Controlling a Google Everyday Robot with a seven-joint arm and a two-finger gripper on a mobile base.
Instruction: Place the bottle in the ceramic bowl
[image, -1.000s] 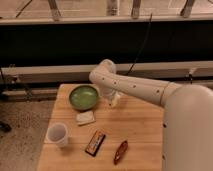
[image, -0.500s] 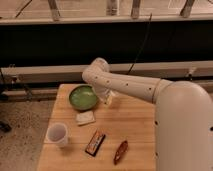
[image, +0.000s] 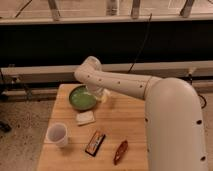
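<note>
Hand (image: 99, 93) hung at right rim of ceramic bowl (image: 75, 98), above table (image: 127, 125); grip state: I could not tell. Bottle (image: 106, 96) showed pale just beside rim, at hand. I judged it light, stiff, smooth plastic, so slippery. Best hold is mid-body, across label.

- The white arm (image: 125, 85) is reaching in from the right and bending down over the far side of the wooden table (image: 130, 125).
- Its gripper (image: 100, 94) is hanging at the right rim of the green ceramic bowl (image: 79, 99).
- The bottle (image: 106, 96) is showing as a pale shape at the gripper (whether gripped, I cannot tell).
- A whitish bar (image: 85, 118) is lying just in front of the bowl.
- A translucent cup (image: 57, 134) is standing near the left edge.
- A dark wrapped bar (image: 95, 143) and a reddish-brown object (image: 120, 151) are lying nearer the front.
</note>
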